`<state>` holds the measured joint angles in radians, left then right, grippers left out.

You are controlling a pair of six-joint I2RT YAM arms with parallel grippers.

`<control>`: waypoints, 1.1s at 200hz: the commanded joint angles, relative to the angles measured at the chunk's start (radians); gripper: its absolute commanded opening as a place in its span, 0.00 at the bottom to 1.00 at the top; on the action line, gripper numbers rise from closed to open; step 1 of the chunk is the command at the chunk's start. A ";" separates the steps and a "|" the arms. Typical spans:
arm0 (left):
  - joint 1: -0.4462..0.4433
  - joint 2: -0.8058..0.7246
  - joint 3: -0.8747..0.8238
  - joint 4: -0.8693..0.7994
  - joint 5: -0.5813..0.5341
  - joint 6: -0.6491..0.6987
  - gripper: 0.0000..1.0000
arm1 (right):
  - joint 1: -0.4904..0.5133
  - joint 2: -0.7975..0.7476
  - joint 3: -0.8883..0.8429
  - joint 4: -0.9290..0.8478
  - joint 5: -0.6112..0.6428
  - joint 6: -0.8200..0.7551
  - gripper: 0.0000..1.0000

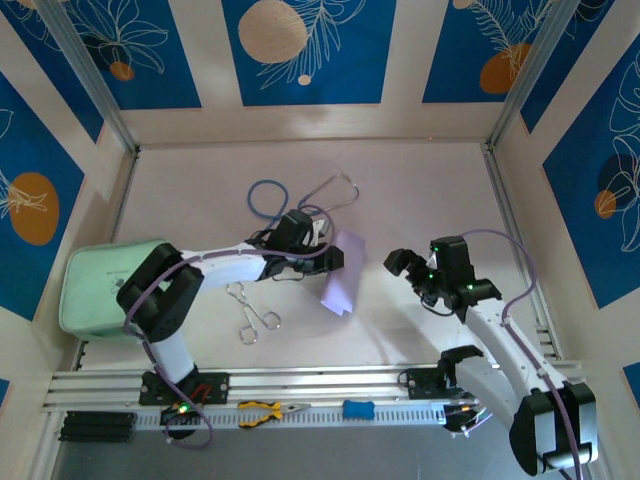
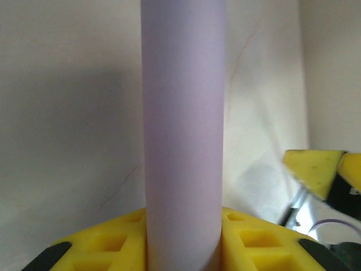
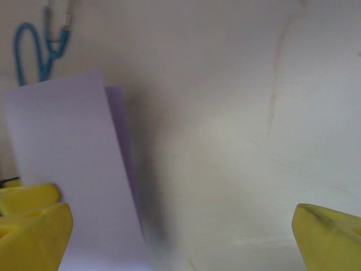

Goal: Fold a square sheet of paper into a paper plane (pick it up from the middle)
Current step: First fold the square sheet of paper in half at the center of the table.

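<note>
The square sheet of paper (image 1: 343, 285) is pale lilac and hangs bent over itself above the table's middle. My left gripper (image 1: 322, 257) is shut on its upper edge. In the left wrist view the sheet (image 2: 183, 113) rises as a curved column pinched between the yellow pads (image 2: 256, 245) of that gripper (image 2: 183, 251). My right gripper (image 1: 412, 282) stands open just right of the sheet, apart from it. Its yellow fingers (image 3: 330, 240) are spread wide around bare table, and the sheet (image 3: 67, 169) hangs at the left in its wrist view. The paper plane is out of view.
A mint-green pouch (image 1: 105, 285) lies at the left edge. A stethoscope (image 1: 300, 195) lies behind the left gripper, and metal forceps (image 1: 252, 310) lie under the left arm. Yellow pliers (image 1: 265, 410) and a blue tool (image 1: 358, 409) rest on the front rail.
</note>
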<state>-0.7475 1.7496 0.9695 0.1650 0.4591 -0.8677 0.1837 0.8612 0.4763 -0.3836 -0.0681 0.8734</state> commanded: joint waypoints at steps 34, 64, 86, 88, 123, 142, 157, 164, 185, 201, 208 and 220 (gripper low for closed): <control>0.019 0.055 -0.071 0.362 0.159 -0.207 0.32 | -0.040 -0.039 -0.066 0.150 -0.176 0.008 0.97; 0.025 0.083 -0.093 0.417 0.164 -0.242 0.32 | -0.043 -0.031 -0.056 0.165 -0.215 -0.005 0.96; 0.024 0.088 -0.097 0.406 0.154 -0.236 0.32 | -0.048 -0.031 -0.067 0.189 -0.204 0.029 0.94; 0.025 0.088 -0.097 0.402 0.152 -0.235 0.32 | -0.050 -0.031 -0.069 0.196 -0.207 0.032 0.94; 0.024 0.076 -0.109 0.317 0.114 -0.188 0.32 | -0.057 -0.024 -0.087 0.263 -0.267 0.043 0.94; 0.025 0.077 -0.120 0.311 0.099 -0.189 0.32 | -0.059 -0.016 -0.075 0.251 -0.299 -0.014 0.96; 0.025 0.081 -0.121 0.302 0.089 -0.191 0.32 | -0.059 -0.004 -0.058 0.218 -0.299 -0.038 0.97; 0.026 0.081 -0.121 0.289 0.081 -0.193 0.32 | -0.060 0.003 -0.051 0.204 -0.297 -0.046 0.97; 0.025 0.082 -0.122 0.257 0.063 -0.187 0.32 | -0.061 0.025 -0.036 0.186 -0.311 -0.059 0.97; 0.025 0.082 -0.119 0.249 0.061 -0.185 0.32 | -0.061 0.046 -0.041 0.216 -0.364 -0.061 0.97; 0.025 0.083 -0.115 0.237 0.059 -0.183 0.32 | -0.061 0.056 -0.043 0.225 -0.378 -0.058 0.97; 0.025 0.083 -0.112 0.221 0.056 -0.179 0.33 | -0.061 0.072 -0.042 0.229 -0.391 -0.057 0.97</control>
<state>-0.7303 1.8339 0.8551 0.4320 0.5369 -1.0706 0.1280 0.9073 0.4103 -0.1638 -0.3801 0.8383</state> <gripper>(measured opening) 0.324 0.973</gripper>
